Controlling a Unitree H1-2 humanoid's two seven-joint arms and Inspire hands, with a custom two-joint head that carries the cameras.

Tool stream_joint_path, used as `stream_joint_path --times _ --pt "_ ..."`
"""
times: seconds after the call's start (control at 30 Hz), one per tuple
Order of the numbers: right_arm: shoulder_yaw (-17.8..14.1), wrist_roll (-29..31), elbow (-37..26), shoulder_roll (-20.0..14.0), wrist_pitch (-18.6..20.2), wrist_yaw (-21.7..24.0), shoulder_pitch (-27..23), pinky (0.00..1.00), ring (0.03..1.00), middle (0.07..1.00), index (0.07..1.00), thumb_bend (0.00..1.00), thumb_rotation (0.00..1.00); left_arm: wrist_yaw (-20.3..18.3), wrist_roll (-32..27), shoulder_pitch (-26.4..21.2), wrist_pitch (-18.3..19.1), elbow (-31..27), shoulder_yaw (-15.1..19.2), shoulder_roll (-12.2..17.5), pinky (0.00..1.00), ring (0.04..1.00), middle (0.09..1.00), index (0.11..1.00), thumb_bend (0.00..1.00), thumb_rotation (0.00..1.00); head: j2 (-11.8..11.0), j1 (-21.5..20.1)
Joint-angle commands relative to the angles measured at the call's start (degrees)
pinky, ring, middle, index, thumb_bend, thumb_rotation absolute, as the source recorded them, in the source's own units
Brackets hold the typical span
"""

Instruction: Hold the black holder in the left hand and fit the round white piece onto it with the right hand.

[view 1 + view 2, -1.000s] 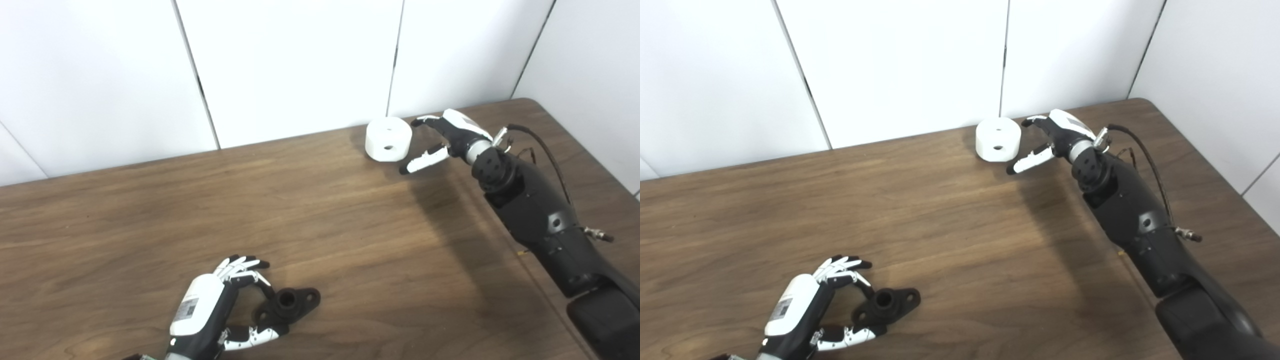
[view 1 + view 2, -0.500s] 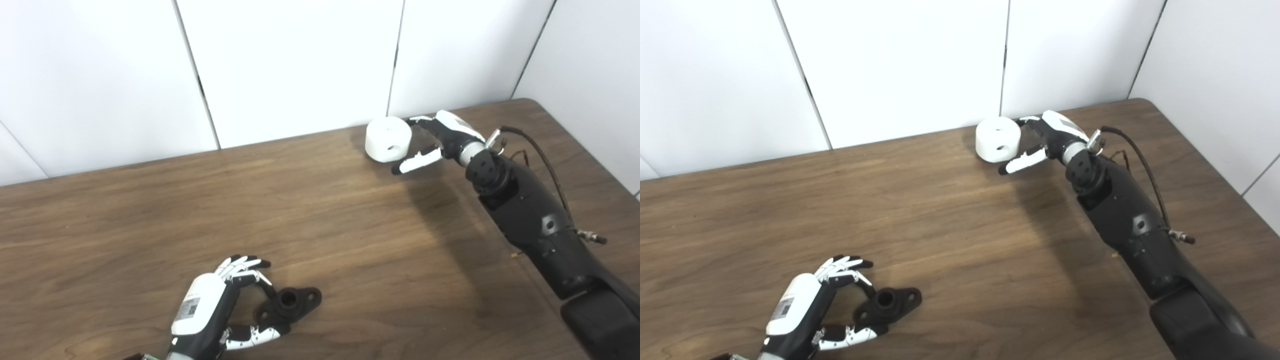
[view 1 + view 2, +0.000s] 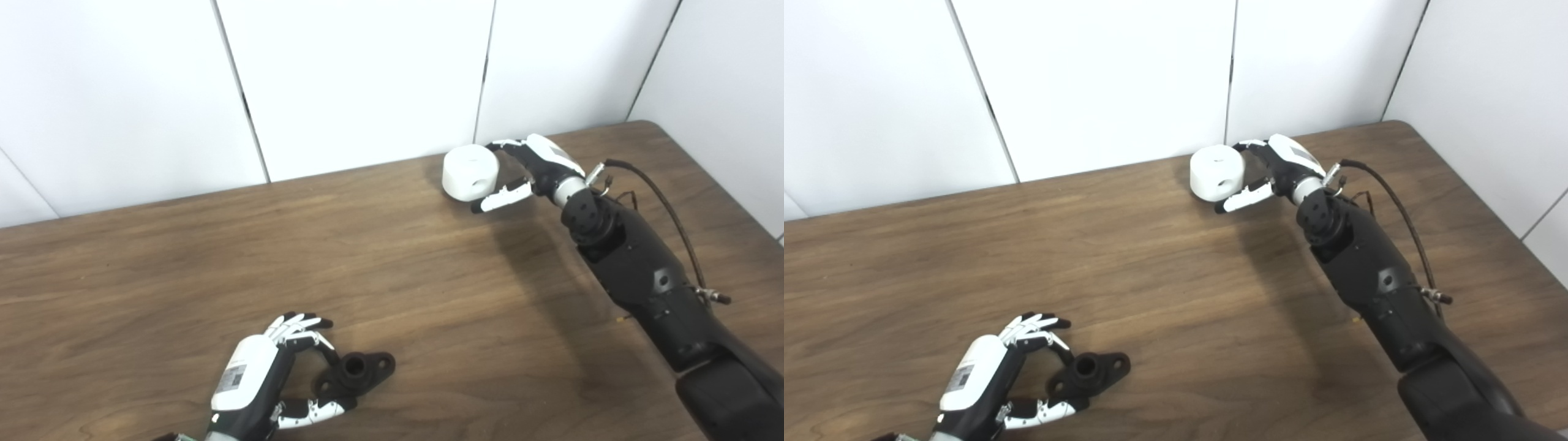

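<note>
Right hand (image 3: 531, 173) reaches to the far edge of the table, its fingers reaching just to the far right edge of the one round white piece (image 3: 470, 174) and its thumb stretched out under the piece's near side; whether the grip is firm or only touching cannot be told. One small hole shows in the piece's side, and the piece looks tipped a little, close to the white wall panels (image 3: 361, 79). A black cable (image 3: 664, 205) loops off the right wrist.

Left hand (image 3: 989, 380) lies at the near edge, fingers spread and bent around the left end of the single black holder (image 3: 1088, 371), thumb tip touching its near side. The holder rests flat on the wooden table (image 3: 1151, 275), with one central bore and a mounting ear at each end. The two parts are well apart.
</note>
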Motion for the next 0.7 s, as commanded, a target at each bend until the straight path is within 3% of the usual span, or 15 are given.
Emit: stream_joint_path --times 0.0,0.67 --pt "-0.76 -0.15 -1.04 -1.27 -2.25 -1.70 -2.06 1.00 1.000 0.934 0.847 0.94 0.39 -5.25 -0.41 2.26 2.19 2.05 -2.03 0.39 0.91 0.887 0.815 0.488 0.52 0.04 0.06 0.02" --pt "-1.32 0.70 0.93 -0.80 -6.05 -4.37 -2.23 1.00 0.993 0.916 0.836 0.92 0.34 -5.13 -0.75 2.23 2.02 2.44 -2.37 0.35 0.91 0.890 0.818 0.488 0.52 0.04 -0.35 0.09"
